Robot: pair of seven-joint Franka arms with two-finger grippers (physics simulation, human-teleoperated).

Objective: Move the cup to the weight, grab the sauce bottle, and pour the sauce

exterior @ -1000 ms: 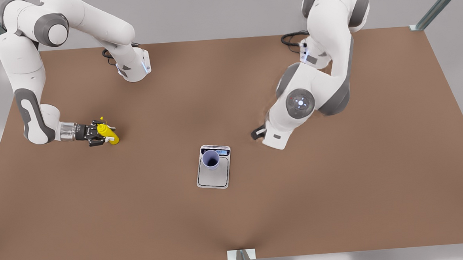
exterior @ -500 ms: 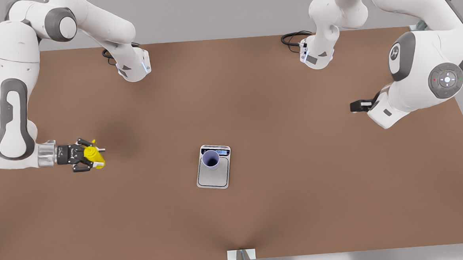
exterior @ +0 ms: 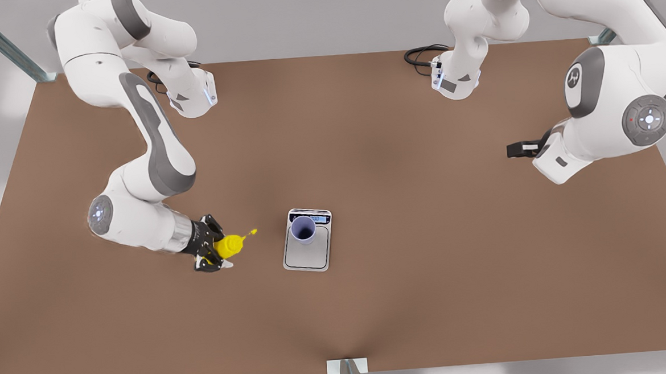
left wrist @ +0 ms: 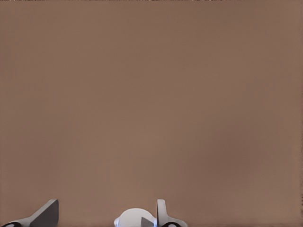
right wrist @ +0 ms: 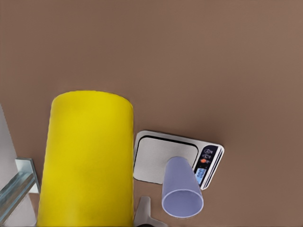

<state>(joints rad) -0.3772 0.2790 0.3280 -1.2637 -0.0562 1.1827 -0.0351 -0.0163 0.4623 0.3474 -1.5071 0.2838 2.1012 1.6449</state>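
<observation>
One yellow sauce bottle (exterior: 230, 245) is clamped by its body in the right gripper (exterior: 214, 252), on the front view's left, nozzle aimed at the cup (exterior: 303, 229) standing on the far end of the weight (exterior: 308, 255). It looks light, soft and smooth, so a mid-body hold suits squeezing. The left gripper (exterior: 522, 149) waits far right; its fingers stand open.

No text can be read; the weight's (exterior: 307, 241) display strip is illegible.
</observation>
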